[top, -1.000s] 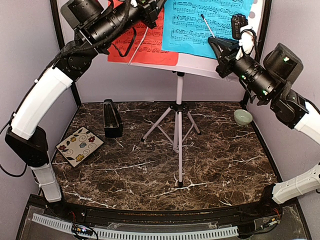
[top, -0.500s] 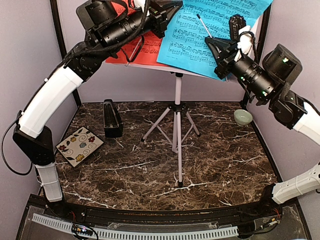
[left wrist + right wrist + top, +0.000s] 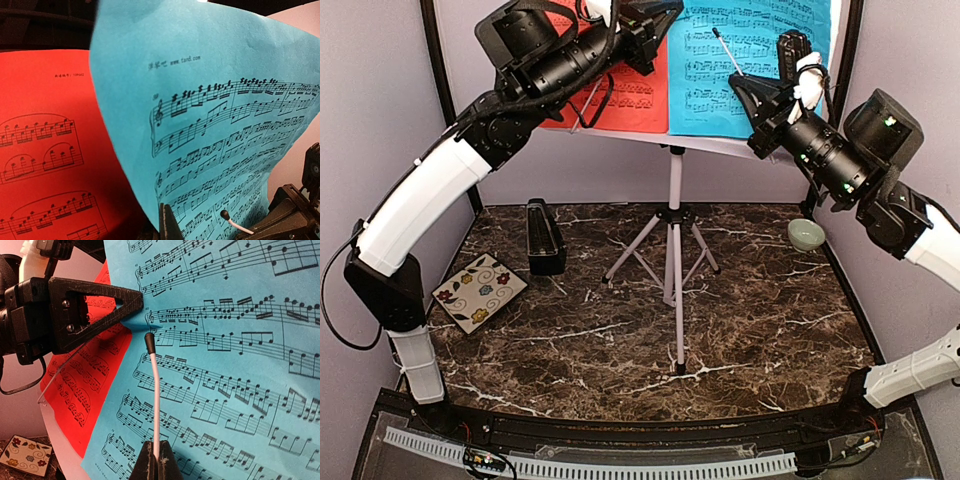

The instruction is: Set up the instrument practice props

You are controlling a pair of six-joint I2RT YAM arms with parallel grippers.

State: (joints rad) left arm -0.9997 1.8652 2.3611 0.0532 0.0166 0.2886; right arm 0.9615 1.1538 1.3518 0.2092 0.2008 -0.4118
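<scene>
The white music stand [image 3: 677,190] stands mid-table on tripod legs. The red sheet [image 3: 625,95] lies on its desk at the left, and the blue sheet [image 3: 740,50] is upright to the right of it. My left gripper [image 3: 660,22] is shut on the blue sheet's left edge, as the right wrist view [image 3: 140,315] shows. In the left wrist view one finger [image 3: 169,225] lies against the blue sheet [image 3: 210,130]. My right gripper [image 3: 156,457] is shut on the stand's thin white page-holder wire [image 3: 156,400], which lies over the blue sheet [image 3: 235,365]. The black metronome [image 3: 545,238] lies back left.
A floral tile [image 3: 478,292] lies at the left of the marble table and a small pale green bowl [image 3: 806,235] sits at the right. The tripod's legs spread over the table's middle [image 3: 678,330]. Both arms reach high over the table to the stand's desk.
The blue sheet, tilted and overlapping the red one before, now hangs straight beside it. My left gripper shifted slightly with it. My right gripper has stayed put on the wire.
</scene>
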